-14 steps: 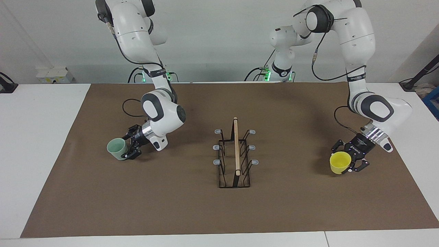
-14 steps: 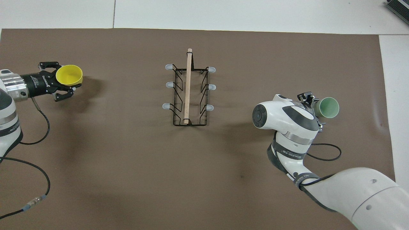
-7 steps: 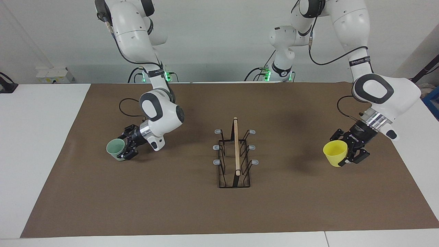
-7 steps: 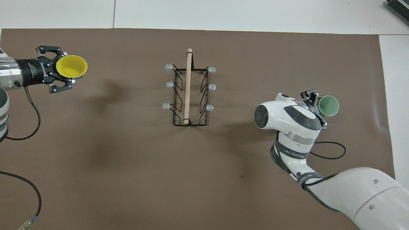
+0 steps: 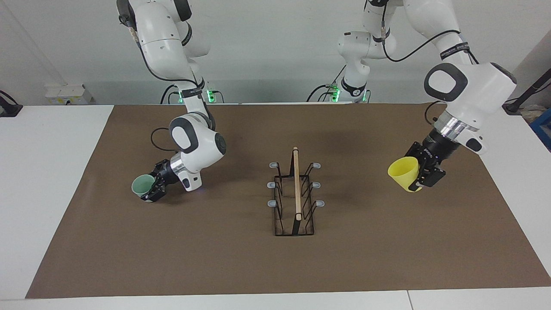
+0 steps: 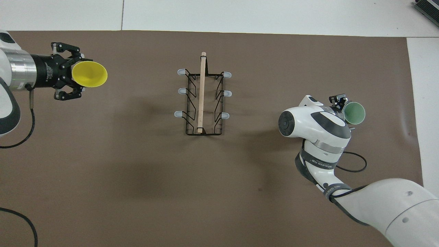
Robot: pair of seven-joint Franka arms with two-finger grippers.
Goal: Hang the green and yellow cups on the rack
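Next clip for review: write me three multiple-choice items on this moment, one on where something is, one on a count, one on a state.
1. Where is the rack?
A. mid-mat, between the two arms
B. at the left arm's end of the table
C. in the right gripper

2. How many grey-tipped prongs does the rack carry?
A. four
B. six
C. eight

3. What state is the yellow cup in?
A. hung on a prong
C. standing on the mat
B. held in the air, tilted, by the left gripper

Key: 1 A, it stands on the brown mat midway between both arms. 2 B, three tips show per side. 3 B, the left gripper is shut on it above the mat, while the right gripper is low and open at the green cup.
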